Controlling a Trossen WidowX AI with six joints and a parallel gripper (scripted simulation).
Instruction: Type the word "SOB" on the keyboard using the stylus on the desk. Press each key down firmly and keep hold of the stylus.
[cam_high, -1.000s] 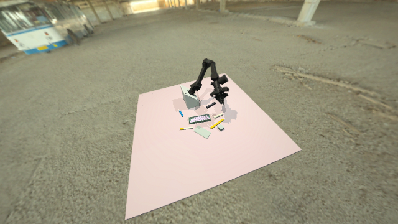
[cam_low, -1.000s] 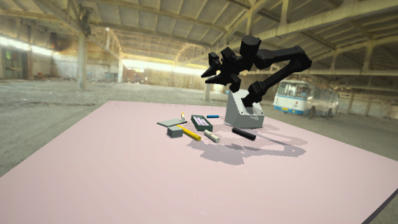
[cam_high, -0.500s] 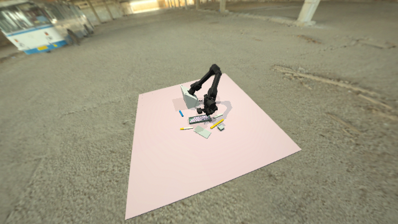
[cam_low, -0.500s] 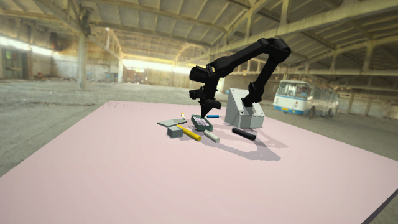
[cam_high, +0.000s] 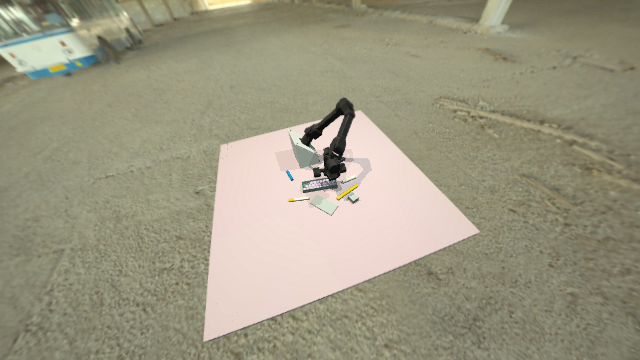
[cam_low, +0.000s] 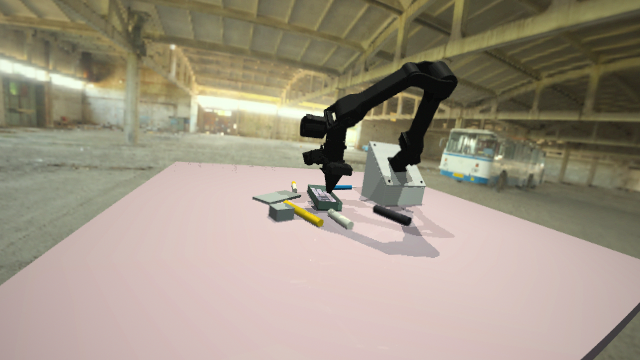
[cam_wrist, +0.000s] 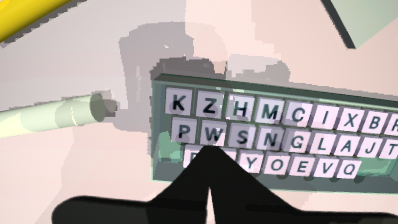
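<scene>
My gripper is shut with nothing between its fingertips. It points down over the keyboard, its tips at the lower edge of the W key in the wrist view, hiding part of the bottom row. I cannot tell whether they touch. S, O and B are visible there. Several pen-like things lie on the mat; which is the stylus is unclear: a pale rod, a yellow rod, a white-and-yellow pen and a black rod.
A short blue rod lies between the keyboard and the arm's grey base. A flat grey-green pad and a small grey block lie on the keyboard's far side from the base.
</scene>
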